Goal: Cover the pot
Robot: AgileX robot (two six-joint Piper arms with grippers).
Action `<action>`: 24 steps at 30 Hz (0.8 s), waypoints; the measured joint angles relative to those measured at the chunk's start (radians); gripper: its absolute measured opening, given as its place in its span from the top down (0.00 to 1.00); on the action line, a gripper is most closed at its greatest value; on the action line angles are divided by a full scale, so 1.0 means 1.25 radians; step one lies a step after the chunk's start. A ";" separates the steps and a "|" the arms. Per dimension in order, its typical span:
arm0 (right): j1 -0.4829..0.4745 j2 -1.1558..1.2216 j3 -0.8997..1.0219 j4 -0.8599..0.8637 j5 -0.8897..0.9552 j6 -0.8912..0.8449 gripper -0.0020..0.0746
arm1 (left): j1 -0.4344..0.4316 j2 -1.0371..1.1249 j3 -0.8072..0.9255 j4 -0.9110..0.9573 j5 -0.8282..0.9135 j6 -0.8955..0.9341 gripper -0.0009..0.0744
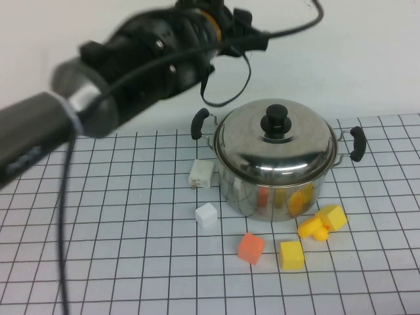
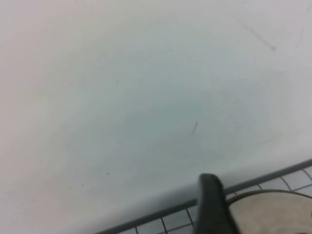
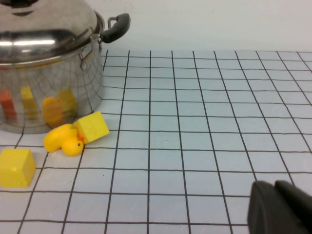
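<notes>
The steel pot stands on the gridded table at the back right, with black side handles. The domed steel lid with a black knob sits on the pot, closing it. My left gripper is raised high, facing the wall, open and empty. One of its fingers shows in the left wrist view beside a blurred round rim. My right gripper is low over the table to the right of the pot, shut and empty. It is outside the high view.
Small blocks lie in front of the pot: two white ones, an orange cube, a yellow cube, a yellow block and a yellow duck. The left arm's cable hangs to the left of the pot.
</notes>
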 joint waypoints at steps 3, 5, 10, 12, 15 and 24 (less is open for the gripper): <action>0.000 0.000 0.000 0.000 0.000 0.000 0.96 | -0.026 -0.060 0.000 -0.082 0.073 0.106 0.64; 0.000 0.000 0.000 0.000 0.000 0.000 0.96 | -0.048 -0.102 0.000 -0.137 0.139 0.194 0.82; 0.000 0.000 0.000 0.000 0.000 0.000 0.96 | -0.090 -0.192 0.000 -0.200 0.243 0.271 0.96; 0.000 0.000 0.000 0.000 0.000 0.000 0.96 | -0.093 -0.221 0.000 -0.203 0.276 0.279 0.98; 0.000 0.000 0.000 0.000 0.000 0.000 0.96 | -0.095 -0.262 0.000 -0.206 0.336 0.273 0.99; 0.000 0.000 0.000 0.000 0.000 0.000 0.96 | -0.097 -0.310 0.000 -0.230 0.463 0.148 0.99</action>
